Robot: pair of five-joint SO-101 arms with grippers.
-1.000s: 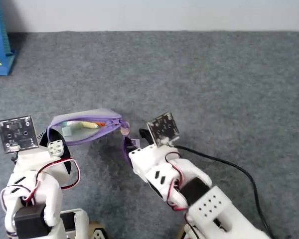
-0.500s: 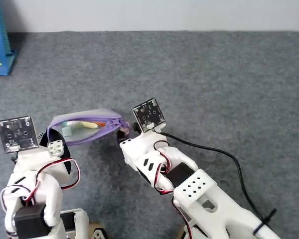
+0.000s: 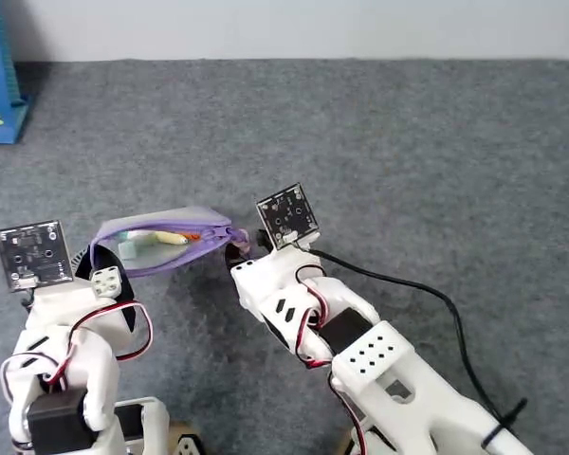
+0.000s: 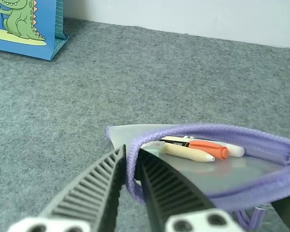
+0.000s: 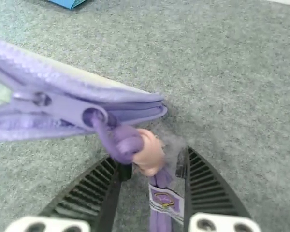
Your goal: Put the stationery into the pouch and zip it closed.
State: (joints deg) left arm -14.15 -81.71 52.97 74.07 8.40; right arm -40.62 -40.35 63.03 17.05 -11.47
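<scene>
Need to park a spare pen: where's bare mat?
Free: mat between pouch and back wall; also right of the right arm's cable. Crowded: pouch's ends, left tool on one, right tool at the zip pull.

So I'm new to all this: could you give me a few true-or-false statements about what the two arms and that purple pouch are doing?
1. The pouch is zipped shut. False: its mouth gapes, with pens lying inside.
2. The left hand pinches the pouch's rim. True.
3. The right hand is clamped on a pen. False: it is open, its fingers on either side of the pink charm that hangs from the zipper.
4. A blue box with a green dinosaur on it stands beyond the pouch. True.
</scene>
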